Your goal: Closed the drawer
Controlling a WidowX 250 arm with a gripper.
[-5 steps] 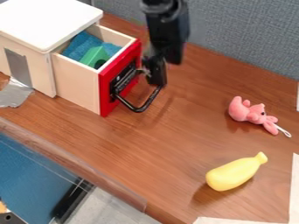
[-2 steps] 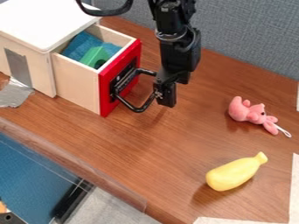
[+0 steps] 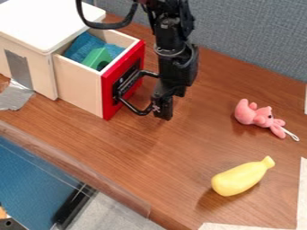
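Note:
The gripper (image 3: 162, 109) hangs low over the table, just right of the drawer's black handle (image 3: 139, 110), and covers the handle's outer right part. Whether the two touch I cannot tell. The wooden drawer (image 3: 79, 86) with its red front (image 3: 108, 97) stands pulled out of the white-topped cabinet (image 3: 48, 20). Inside the drawer lie a green block (image 3: 96, 58) and blue cloth-like material (image 3: 84, 45).
A pink plush toy (image 3: 261, 116) lies at the right, with a yellow banana-shaped toy (image 3: 241, 178) below it. Silver tape (image 3: 15, 95) holds the cabinet's left side. A grey partition (image 3: 252, 36) rises behind the table (image 3: 180, 148).
From the back side of the handle, the gripper has come toward the table's front edge, lately also slightly left. More of the arm came into view. The drawer has not moved.

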